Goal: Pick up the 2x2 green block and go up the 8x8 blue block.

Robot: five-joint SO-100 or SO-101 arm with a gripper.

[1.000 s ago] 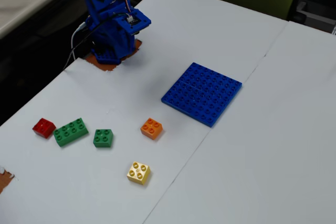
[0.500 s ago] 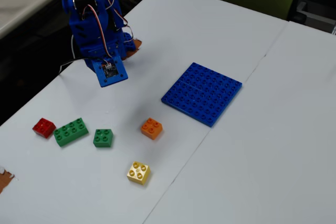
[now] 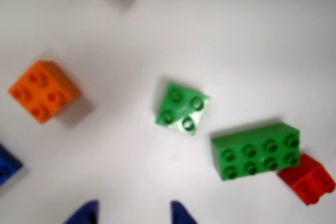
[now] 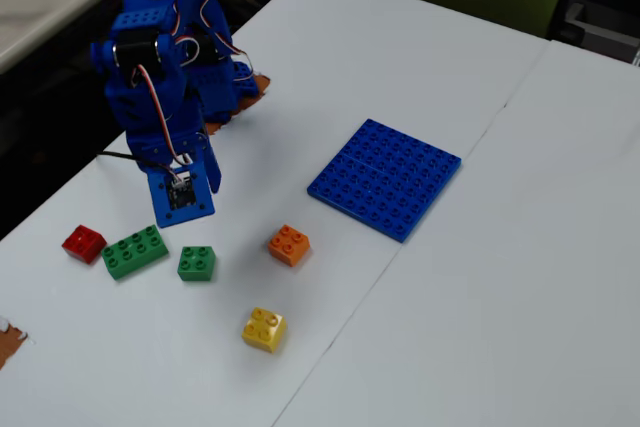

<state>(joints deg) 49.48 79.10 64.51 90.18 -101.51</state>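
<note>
Overhead, end effector hung spread and empty; small square green four-stud plastic brick sat skewed on white tabletop beside long green brick. Best rotate wrist square before descending

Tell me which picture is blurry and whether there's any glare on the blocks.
The wrist view is soft all over, with a pale glare patch on the 2x2 green block and soft shadows beside the bricks; the fixed view is sharper and evenly lit, and the 8x8 blue block shows no glare.
</note>
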